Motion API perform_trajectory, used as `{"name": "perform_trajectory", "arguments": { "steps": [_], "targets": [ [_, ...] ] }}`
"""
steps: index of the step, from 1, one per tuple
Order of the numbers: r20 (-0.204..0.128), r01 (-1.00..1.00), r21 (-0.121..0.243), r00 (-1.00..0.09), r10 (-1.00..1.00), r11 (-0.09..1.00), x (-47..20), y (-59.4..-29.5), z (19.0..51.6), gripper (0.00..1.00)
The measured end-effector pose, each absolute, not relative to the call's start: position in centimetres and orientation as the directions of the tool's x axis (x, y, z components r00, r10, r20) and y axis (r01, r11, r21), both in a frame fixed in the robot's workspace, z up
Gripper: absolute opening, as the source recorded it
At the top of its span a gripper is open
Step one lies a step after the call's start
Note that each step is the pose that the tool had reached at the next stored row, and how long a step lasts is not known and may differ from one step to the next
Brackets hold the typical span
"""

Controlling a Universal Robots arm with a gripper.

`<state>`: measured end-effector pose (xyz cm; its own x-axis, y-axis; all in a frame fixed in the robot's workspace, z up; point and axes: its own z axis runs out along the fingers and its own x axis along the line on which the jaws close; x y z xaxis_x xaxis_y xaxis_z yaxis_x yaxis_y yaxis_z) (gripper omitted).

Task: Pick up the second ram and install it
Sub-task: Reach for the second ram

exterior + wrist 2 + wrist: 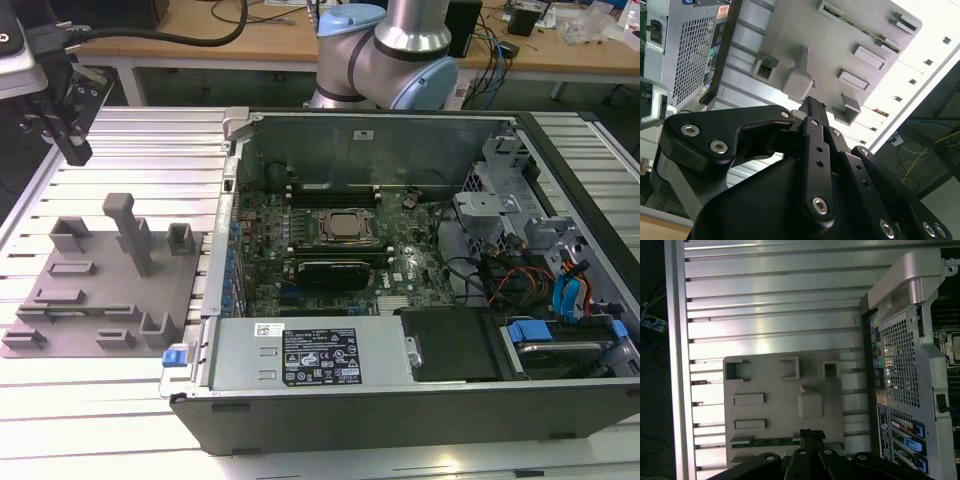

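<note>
Right before both wrist cameras sits the black jointed metal gripper (811,434) (812,105). Its fingertips are pressed together with nothing between them. In the exterior view the gripper (76,152) hangs in the air over the exterior view's left part of the scene, touching nothing.

Below it lies the flat grey plastic fixture plate (775,410) (100,285), which carries low blocks, open pockets and one upright grey post (810,405) (125,225). The second ram (762,442), a long thin green circuit-board stick, stands on its long edge in a narrow slot of this plate. It rests beside two flat rectangular blocks, apart from the gripper and outside the computer.

The plate rests on a ribbed silver aluminium table (765,300) (130,150). Just beside the plate, toward the exterior view's right, stands the open black desktop computer case (400,420). Inside the case, a silver labelled power supply box (300,355) comes first. Beyond it is the green motherboard (400,270) with its square metal processor (345,228). Farther back rises the silver and pale blue robot arm base (385,50), and behind that runs a wooden workbench (200,30).
</note>
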<state>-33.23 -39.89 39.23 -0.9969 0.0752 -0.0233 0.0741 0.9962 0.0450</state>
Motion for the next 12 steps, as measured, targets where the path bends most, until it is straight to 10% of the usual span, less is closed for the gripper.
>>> {"name": "perform_trajectory", "arguments": {
  "steps": [12],
  "targets": [
    [-0.023, 0.074, 0.045, -0.997, 0.075, 0.996, -35.7, -40.8, 39.1, 0.08]
  ]
}}
